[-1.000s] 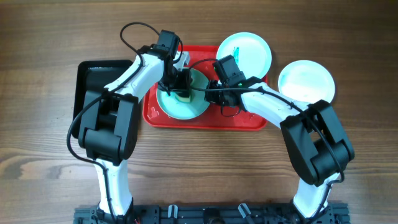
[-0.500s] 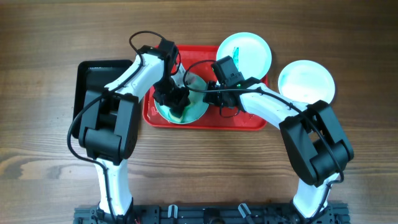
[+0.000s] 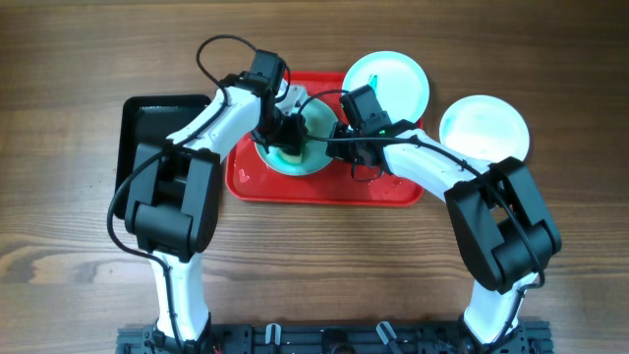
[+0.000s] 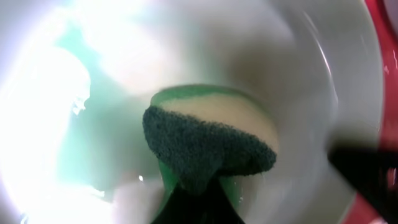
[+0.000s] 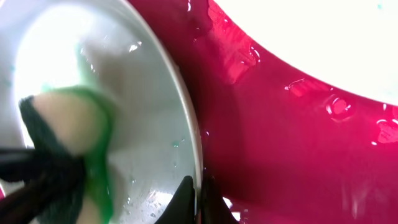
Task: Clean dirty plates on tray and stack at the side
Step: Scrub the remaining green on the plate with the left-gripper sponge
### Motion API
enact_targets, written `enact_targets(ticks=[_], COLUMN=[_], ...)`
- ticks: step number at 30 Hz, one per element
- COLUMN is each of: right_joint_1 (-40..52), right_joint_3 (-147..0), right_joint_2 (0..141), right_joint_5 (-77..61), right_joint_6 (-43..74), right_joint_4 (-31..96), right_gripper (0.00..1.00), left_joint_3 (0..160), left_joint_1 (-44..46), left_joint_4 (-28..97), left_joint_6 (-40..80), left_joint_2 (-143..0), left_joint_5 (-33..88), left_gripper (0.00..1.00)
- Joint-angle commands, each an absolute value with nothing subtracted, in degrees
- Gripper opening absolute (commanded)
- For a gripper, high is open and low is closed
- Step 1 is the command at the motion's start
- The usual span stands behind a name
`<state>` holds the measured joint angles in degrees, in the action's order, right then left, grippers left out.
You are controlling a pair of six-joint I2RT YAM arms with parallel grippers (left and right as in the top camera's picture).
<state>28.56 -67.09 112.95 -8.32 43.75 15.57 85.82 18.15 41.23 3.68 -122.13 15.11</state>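
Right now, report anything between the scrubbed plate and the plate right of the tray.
Only the right arm, whose jaws pinch the scrubbed round aqua plate. The smeared aqua plate at the red plastic tray's far corner lies aside.

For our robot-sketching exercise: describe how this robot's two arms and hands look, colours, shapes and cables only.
The left arm and right arm have smooth white links joined by bulky black housings, each trailing a thin black cable. The left hand and right hand are black, with slim dark fingers. No markings are legible.
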Motion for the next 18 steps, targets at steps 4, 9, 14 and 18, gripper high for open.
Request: enact_targets(ticks=[4,9,14,18], right_joint_1=[29.78,29.78,29.78,29.78], right_joint_3=[-67.11,-67.11,-67.11,-67.11], right_joint_2=[113.06,113.06,113.06,113.06], right_joint_5=[-11.11,-11.11,-11.11,-11.11], right_joint_6=[43.44,43.42,43.24,43.24], right_joint_4=[15.68,15.68,15.68,15.68], right_gripper=[0.04,0.04,0.04,0.04], left_joint_3=[84.75,84.75,84.75,84.75], left_joint_1=[18.15,18.11,18.11,18.13], left_joint_4=[39.13,43.88,48.82,51.29], left_joint_6=[29.02,42.37,53.74,61.56], left_joint_2=[-125.05,-125.03,-125.03,-125.03], left_joint_5=[-7.53,-12.99,-15.31,-15.29], left_gripper=[0.04,0.04,0.04,0.04])
